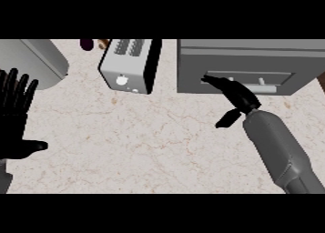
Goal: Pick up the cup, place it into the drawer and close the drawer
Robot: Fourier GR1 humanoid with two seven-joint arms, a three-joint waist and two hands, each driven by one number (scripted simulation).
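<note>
two black hands over a pale stone desk [158, 136]. left hand [9, 113] resting at the left edge, fingers straight and spread, pointing up, holding nothing. right hand [240, 96] stretched out from its grey arm toward the grey box [259, 54] at the top right, fingers [215, 82] straight and flat, tips touching the drawer [286, 77] front near its handle, thumb sticking out to the side, gripping nothing. cup not seen anywhere on the desk; cannot tell if inside the drawer. white and black toaster [128, 66] at the top middle, well apart from both hands. big round grey thing [30, 59] at the top left, just above the left hand. small purple thing [87, 44] peeking in beside the toaster.
</note>
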